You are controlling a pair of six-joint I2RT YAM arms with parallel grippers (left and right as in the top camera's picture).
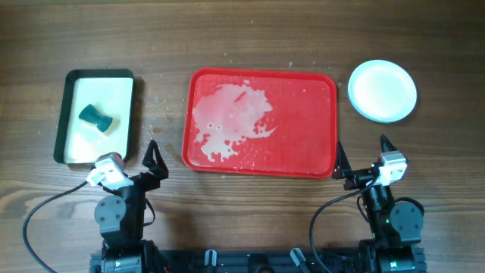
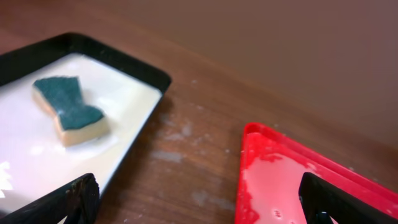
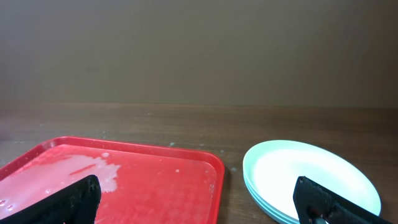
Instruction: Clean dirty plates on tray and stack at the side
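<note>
Evidently near-complete: plates (image 1: pixel 382 91) stacked by far right corner; tray (image 1: pixel 303 114) mid-table, smeared white, plateless. Left gripper (image 2: pixel 199 202) and right gripper (image 3: pixel 199 199) gape wide, empty. Judgement: check stack alignment, avoid nudging it.

A dark brown wooden table (image 1: pixel 250 30) is seen from above, its grain running from 9 o'clock to 3 o'clock. Pale specks (image 1: pixel 159 106) are scattered on the wood towards 10 o'clock. Beyond the far edge, a plain dull brown wall (image 3: pixel 199 50) is shown in the wrist views, evenly lit
</note>
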